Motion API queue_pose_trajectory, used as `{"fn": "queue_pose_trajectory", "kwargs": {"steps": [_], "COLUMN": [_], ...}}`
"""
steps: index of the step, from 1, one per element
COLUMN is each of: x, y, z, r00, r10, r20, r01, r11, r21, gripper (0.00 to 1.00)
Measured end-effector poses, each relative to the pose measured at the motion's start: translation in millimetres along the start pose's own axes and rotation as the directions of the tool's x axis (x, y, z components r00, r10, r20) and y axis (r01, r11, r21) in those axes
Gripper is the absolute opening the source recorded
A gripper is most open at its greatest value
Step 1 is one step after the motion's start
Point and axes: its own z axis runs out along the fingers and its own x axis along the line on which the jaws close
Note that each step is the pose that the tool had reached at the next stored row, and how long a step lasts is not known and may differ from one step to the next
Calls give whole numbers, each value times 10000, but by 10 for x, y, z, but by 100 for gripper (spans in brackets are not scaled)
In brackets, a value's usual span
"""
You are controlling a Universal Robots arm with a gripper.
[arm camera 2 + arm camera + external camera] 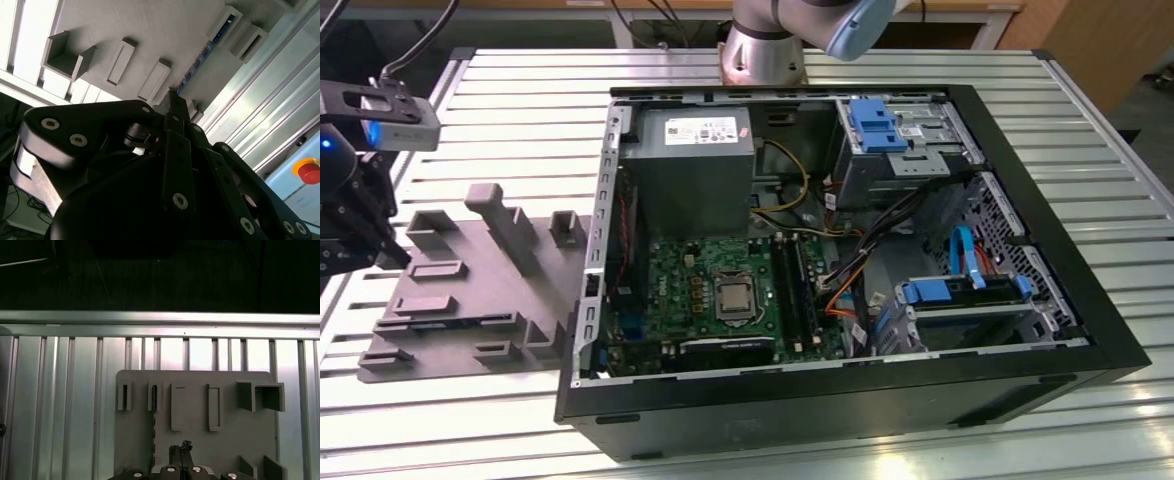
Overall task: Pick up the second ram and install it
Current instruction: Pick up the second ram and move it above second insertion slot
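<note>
The second ram [154, 425] is a thin dark stick standing on edge in the grey plastic tray [225, 440]. In the second wrist view the second ram [205, 50] runs along the tray [165, 30] between raised blocks. My gripper [182, 447] hovers over the tray just beside the stick, its black fingers pressed together with nothing between them. The fingertips [172, 95] point at the tray near one end of the stick. In the exterior view the gripper [358, 235] hangs at the far left, over the tray's [454, 290] outer edge.
An open computer case [854, 390] lies on the slatted metal table [520, 90], to the exterior view's right of the tray. Inside are a green motherboard [680, 270] with memory slots [794, 285], a power supply [694, 160], cables and blue drive brackets [874, 125].
</note>
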Motion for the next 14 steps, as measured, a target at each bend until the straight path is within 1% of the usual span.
{"fn": "queue_pose_trajectory", "kwargs": {"steps": [5,14], "x": [7,51], "y": [-1,-3], "z": [25,66], "r00": [10000,9999], "r10": [64,112], "r20": [2,6], "r01": [-64,-112], "r11": [10000,9999], "r21": [1,4], "gripper": [11,11]}}
